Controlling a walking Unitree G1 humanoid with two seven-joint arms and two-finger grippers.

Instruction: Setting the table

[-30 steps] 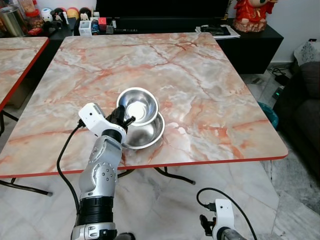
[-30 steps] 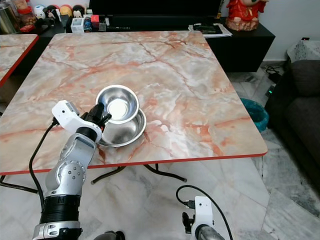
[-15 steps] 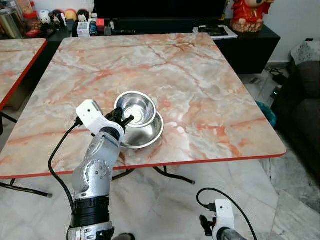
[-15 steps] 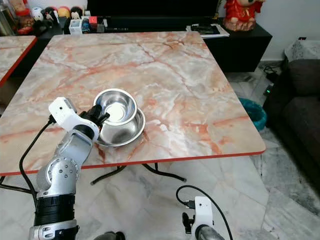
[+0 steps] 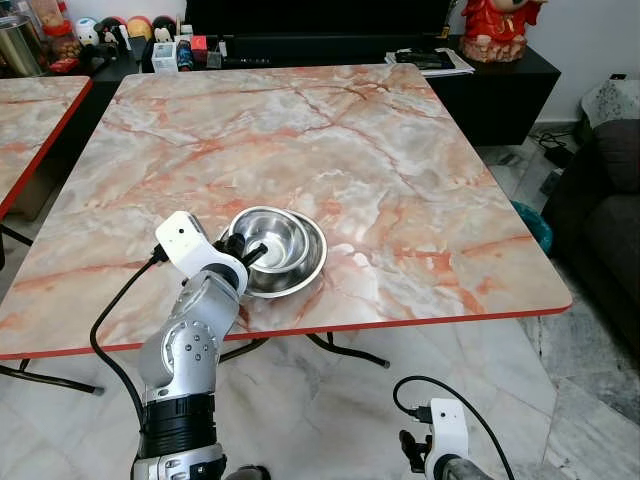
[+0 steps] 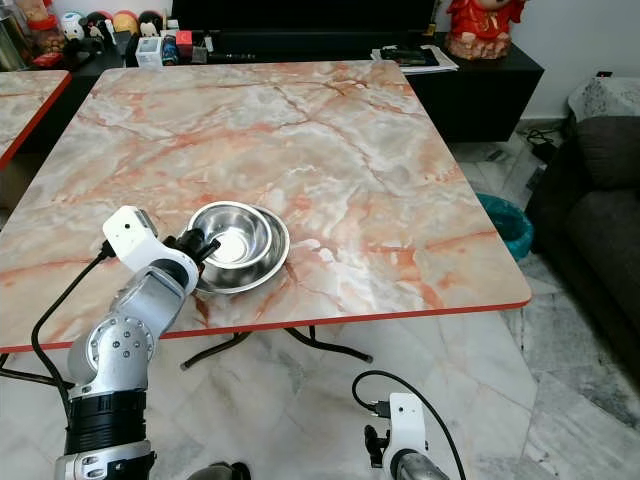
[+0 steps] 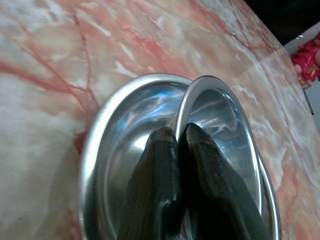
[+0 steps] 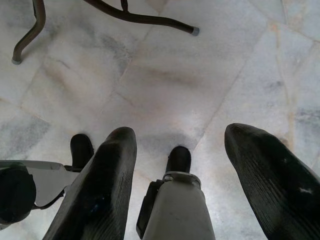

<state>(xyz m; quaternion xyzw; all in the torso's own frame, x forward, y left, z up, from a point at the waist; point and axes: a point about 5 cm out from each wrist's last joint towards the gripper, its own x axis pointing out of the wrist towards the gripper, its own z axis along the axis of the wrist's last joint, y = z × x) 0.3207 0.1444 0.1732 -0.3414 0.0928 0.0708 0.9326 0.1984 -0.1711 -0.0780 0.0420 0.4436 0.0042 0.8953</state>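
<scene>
Left end effector (image 7: 179,137) pinches the smaller bowl's (image 5: 272,236) rim inside the larger bowl (image 5: 300,272).

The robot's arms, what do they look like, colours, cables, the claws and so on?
The left arm is silver metal with a dotted joint housing and a black ribbed band lower down. Its wrist carries a white boxy module with a black cable looping from it. The left claw has two long, black, textured fingers. The right claw has the same black fingers; its wrist is white with a black cable.
</scene>
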